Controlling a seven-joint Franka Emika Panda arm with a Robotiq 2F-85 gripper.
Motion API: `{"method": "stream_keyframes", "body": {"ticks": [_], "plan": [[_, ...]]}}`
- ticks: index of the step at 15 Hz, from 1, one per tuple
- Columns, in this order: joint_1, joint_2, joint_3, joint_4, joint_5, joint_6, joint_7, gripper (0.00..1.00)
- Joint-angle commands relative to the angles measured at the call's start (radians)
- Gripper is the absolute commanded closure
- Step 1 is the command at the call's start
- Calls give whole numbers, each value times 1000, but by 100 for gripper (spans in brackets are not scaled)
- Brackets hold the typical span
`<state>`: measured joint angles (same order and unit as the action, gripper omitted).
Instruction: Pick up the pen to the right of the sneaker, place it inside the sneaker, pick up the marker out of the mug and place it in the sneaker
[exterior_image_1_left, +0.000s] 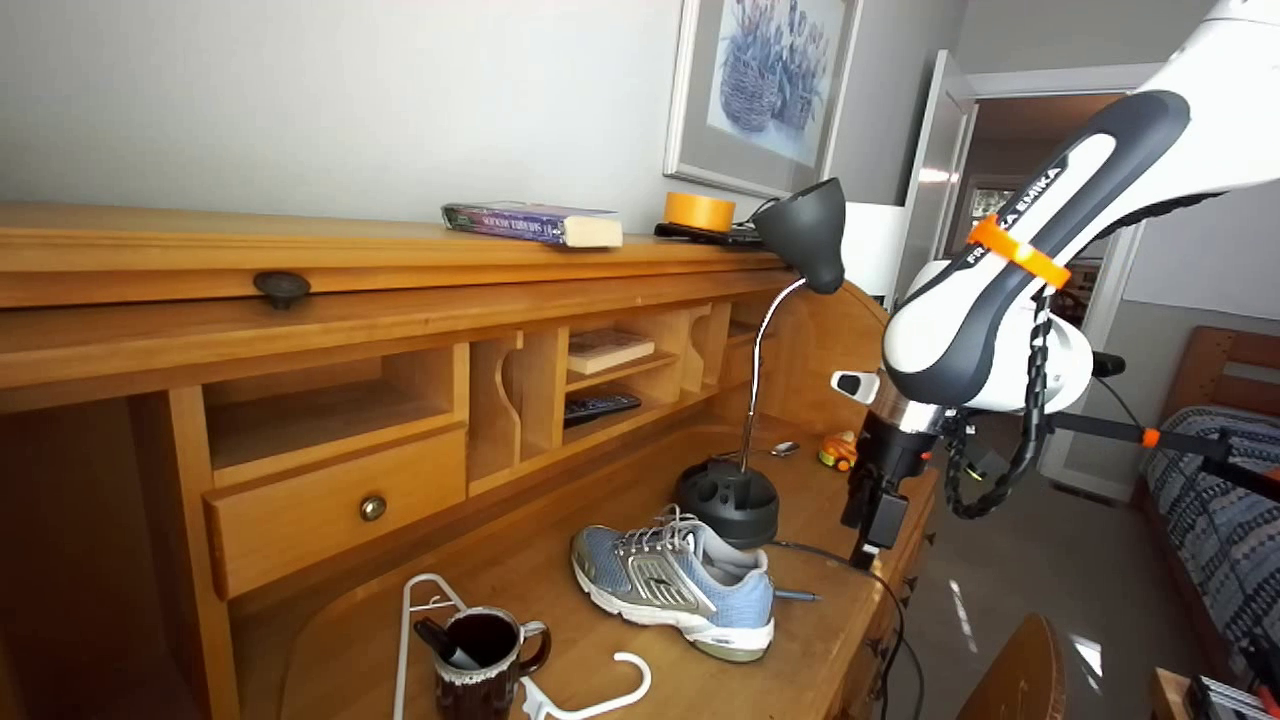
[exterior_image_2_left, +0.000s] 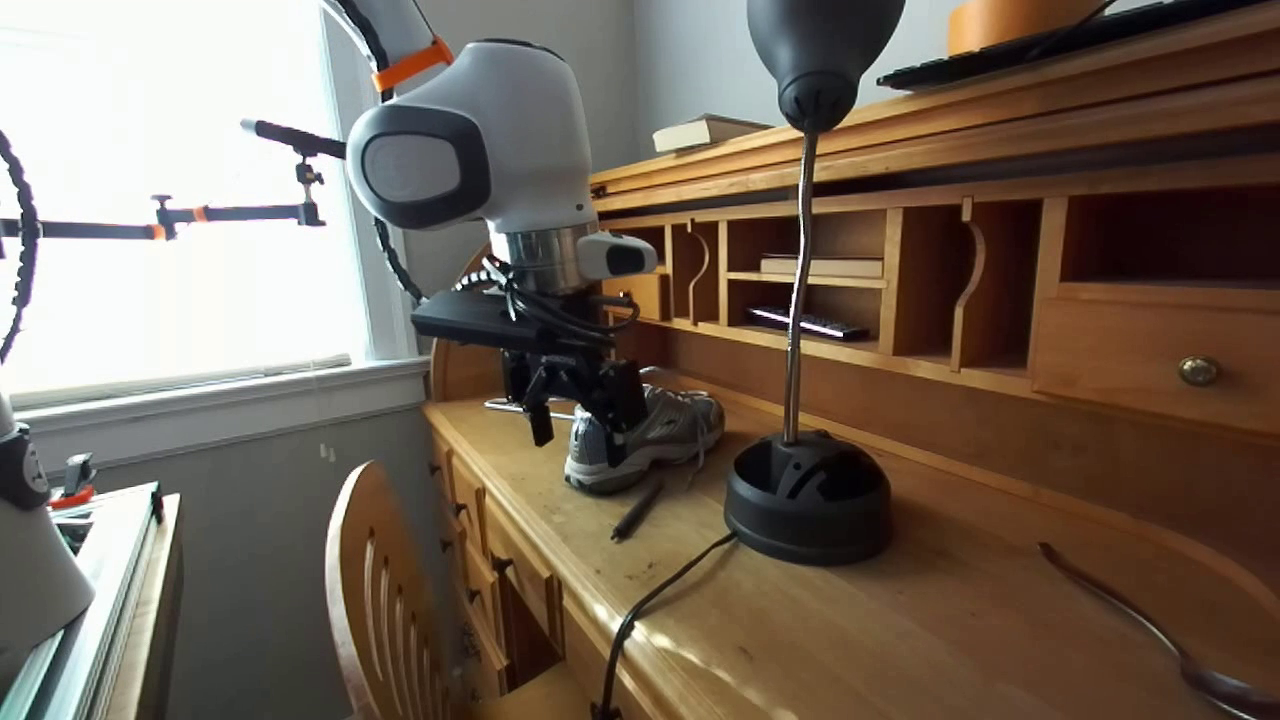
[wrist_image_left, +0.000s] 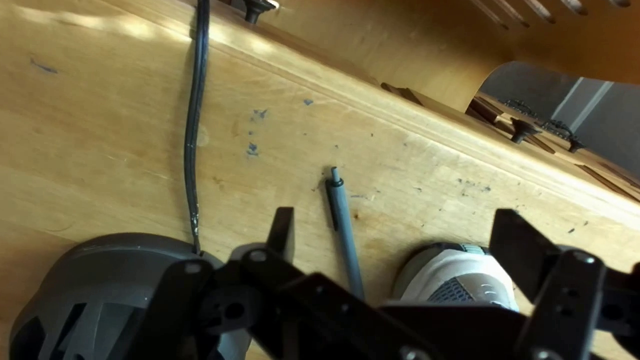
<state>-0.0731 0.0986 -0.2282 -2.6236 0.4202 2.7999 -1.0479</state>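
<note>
The grey-blue sneaker (exterior_image_1_left: 672, 588) stands on the wooden desk; it also shows in an exterior view (exterior_image_2_left: 665, 430) and partly in the wrist view (wrist_image_left: 460, 277). The pen (wrist_image_left: 345, 225) is grey and lies flat beside the sneaker's heel; it shows in both exterior views (exterior_image_1_left: 797, 595) (exterior_image_2_left: 637, 512). The black mug (exterior_image_1_left: 478, 690) stands beyond the sneaker's toe, with a dark marker (exterior_image_1_left: 442, 640) leaning in it; both are out of the wrist view. My gripper (wrist_image_left: 395, 222) is open and empty above the desk, near the heel. In the wrist view, pen and heel appear between its fingers.
A black lamp base (exterior_image_2_left: 808, 505) stands beside the sneaker and pen. Its cord (wrist_image_left: 195, 115) runs over the desk's front edge. A white hanger (exterior_image_1_left: 404, 640) lies around the mug. A wooden chair (exterior_image_2_left: 385, 590) stands at the desk's front. A spoon (exterior_image_2_left: 1130, 610) lies beyond the lamp.
</note>
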Motion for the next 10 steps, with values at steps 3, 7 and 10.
{"method": "stream_keyframes", "body": {"ticks": [3,7,10], "plan": [[-18,141,61,83,138,40,-132,0],[-37,207,97,117,183,80,-181,0],[-68,250,138,141,243,114,-204,0]]}}
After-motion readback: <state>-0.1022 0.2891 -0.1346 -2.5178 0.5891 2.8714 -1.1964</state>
